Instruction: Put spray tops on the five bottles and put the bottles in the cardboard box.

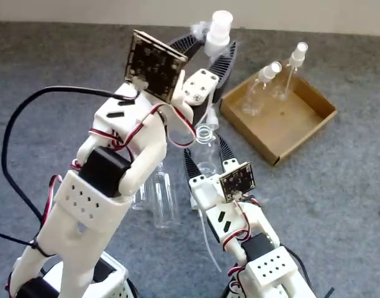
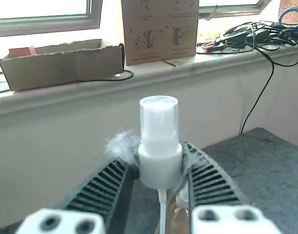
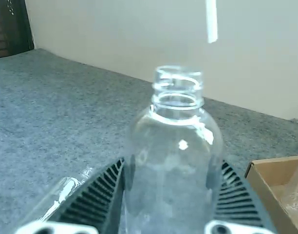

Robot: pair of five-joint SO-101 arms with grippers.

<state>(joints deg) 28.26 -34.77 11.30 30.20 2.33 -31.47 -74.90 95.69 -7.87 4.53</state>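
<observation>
Near the table [image 1: 339,198] centre, right gripper [image 3: 173,170] clamps open bottle [image 3: 177,131] upright; left gripper [image 2: 158,162] pinches spray top [image 2: 158,124] above it. We should centre dip tube [image 3: 211,22] over neck [image 3: 178,85] before lowering.

The bottle [image 3: 176,161] is gleaming as clear glossy plastic; the spray top [image 2: 158,141] is looking smooth, the cardboard box [image 1: 297,121] matt, the carpet [image 1: 345,211] rough.

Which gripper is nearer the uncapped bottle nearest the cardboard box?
Right. The right gripper is shut on the bottle; the left gripper is raised above it, holding a spray top.
</observation>
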